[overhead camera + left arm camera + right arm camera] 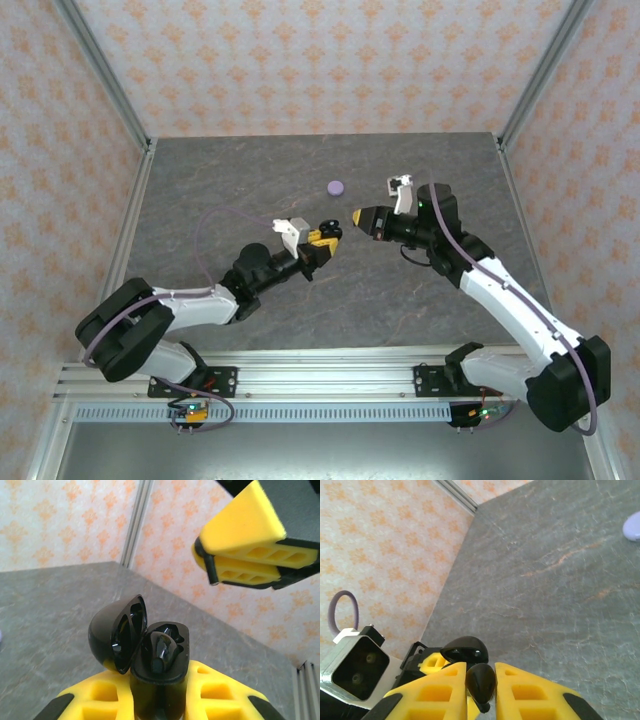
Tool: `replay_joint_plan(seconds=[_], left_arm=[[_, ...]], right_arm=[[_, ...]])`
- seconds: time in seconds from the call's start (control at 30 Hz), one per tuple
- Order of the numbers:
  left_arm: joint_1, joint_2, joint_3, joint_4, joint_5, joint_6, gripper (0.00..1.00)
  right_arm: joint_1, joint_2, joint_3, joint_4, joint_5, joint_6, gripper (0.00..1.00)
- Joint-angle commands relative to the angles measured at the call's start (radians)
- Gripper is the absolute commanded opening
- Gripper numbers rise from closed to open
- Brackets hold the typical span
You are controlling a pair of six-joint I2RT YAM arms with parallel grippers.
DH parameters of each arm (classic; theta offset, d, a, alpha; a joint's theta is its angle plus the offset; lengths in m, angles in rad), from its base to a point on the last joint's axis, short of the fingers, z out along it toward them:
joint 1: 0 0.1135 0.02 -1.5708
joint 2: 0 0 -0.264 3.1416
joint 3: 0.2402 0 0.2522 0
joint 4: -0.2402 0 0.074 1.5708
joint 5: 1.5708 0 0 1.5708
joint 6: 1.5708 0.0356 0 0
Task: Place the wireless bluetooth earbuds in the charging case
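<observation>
Pinched between the right gripper's (480, 670) yellow fingers (530, 692), a black earbud (481, 682) pokes its rounded head past their tips. The left wrist view shows those fingers nearly together, with just a dark sliver at the tips. In that view the left gripper (155, 676) clamps the black case (161, 655) by its base, with the lid swung open to the left. Just beyond the right jaws is that open case. From above, the two grippers' tips are near but apart. A lavender case (336, 186) lies on the table (230, 180) well beyond both.
</observation>
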Motion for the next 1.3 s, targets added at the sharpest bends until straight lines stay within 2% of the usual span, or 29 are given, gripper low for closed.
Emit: replay_joint_plan(seconds=[0.0,0.57,1.27], left_arm=[[-0.013,0.009,0.054,0.066,0.006,-0.010,0.13],[-0.041,-0.012,0.143,-0.128,0.007,0.009,0.13],[-0.041,-0.038,0.143,-0.113,0.022,0.009,0.13]], right_arm=[[0.001,-0.029,0.034,0.097,0.006,0.008,0.19],[0.070,-0.037,0.056,0.103,0.073,-0.070,0.20],[0.094,0.000,0.059,0.078,0.076,-0.096,0.21]])
